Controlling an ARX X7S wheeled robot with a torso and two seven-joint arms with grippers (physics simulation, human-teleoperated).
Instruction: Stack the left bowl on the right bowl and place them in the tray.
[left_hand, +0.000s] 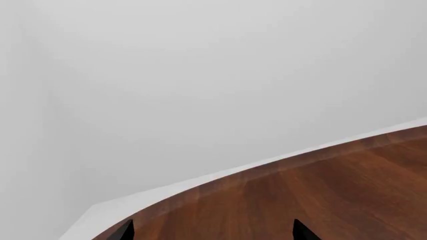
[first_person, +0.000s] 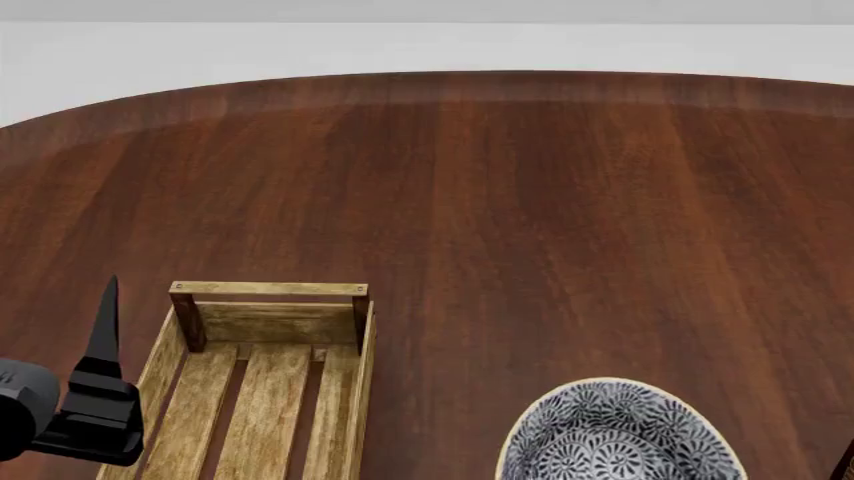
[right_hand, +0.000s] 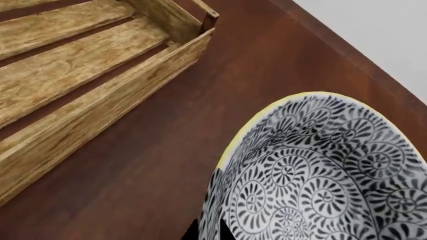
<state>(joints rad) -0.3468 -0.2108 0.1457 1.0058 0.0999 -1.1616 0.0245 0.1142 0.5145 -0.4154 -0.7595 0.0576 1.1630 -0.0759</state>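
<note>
The glazed, blue-patterned ceramic bowl (right_hand: 320, 175), probably rigid, slick and breakable, wants a rim grip; left fingers (left_hand: 301, 231) spread, right fingers' state unclear.

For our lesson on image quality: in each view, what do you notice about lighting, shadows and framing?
Head view: even, flat light; tray and bowl cropped by the frame. Left wrist view: mostly blank wall, table edge curved. Right wrist view: bowl close, cropped, no glare.
</note>
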